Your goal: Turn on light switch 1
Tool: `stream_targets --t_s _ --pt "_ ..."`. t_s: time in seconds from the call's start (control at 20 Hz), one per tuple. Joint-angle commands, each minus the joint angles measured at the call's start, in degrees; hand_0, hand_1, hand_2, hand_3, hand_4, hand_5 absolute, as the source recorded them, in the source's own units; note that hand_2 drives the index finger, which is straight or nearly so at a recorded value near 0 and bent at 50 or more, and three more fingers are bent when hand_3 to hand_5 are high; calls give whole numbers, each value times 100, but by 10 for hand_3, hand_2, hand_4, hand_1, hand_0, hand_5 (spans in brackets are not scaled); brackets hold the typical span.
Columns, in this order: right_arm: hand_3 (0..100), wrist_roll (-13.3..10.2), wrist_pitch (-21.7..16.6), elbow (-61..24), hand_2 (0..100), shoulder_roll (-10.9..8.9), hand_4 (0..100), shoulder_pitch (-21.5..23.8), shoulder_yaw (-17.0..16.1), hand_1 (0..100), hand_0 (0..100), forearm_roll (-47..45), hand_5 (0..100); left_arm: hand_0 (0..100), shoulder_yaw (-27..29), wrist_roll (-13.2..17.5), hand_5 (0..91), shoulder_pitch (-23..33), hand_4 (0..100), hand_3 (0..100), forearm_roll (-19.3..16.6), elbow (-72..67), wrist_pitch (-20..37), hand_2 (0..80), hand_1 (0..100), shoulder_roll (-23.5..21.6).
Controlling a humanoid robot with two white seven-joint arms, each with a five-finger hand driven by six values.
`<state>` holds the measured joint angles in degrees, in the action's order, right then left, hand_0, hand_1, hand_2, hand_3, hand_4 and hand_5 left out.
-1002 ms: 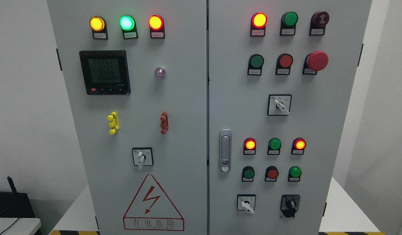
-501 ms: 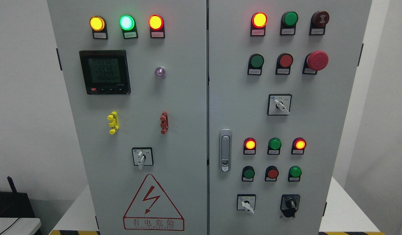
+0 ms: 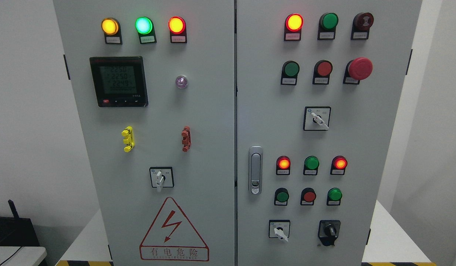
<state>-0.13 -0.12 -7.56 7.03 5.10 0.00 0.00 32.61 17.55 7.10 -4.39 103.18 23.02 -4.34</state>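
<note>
Head view: grey control cabinet [image 3: 213, 147], lit indicator lamps [image 3: 143, 25], selector switches [image 3: 316, 119].

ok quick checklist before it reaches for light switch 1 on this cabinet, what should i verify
1. Cabinet powered: ok. Meter display is lit and the top-left lamps glow.
2. Which control is light switch 1: cannot tell. The labels under the buttons are too small to read.
3. Hands ready: cannot tell. Neither arm shows in the head view.
4. Path to the panel: ok. Nothing stands in front of either door.
5. Emergency stop: ok to avoid. It juts out at upper right beside the red button, so keep clear of it.
6. Door latch: ok. It lies flat and both doors look closed.
</note>
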Motion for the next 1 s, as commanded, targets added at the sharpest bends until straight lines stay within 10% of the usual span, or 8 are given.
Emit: stream_targets --t_s 0.0,0.95 --pt "0 4 4 0 0 0 0 0 114 389 120 -149 0 52 -1019 -93 758 -332 865 798 -26 721 -131 462 20 -49" --pt "0 4 4 0 0 0 0 0 114 389 120 -149 0 0 -3312 -2053 838 -1658 904 876 -1230 756 -2177 554 207 530"
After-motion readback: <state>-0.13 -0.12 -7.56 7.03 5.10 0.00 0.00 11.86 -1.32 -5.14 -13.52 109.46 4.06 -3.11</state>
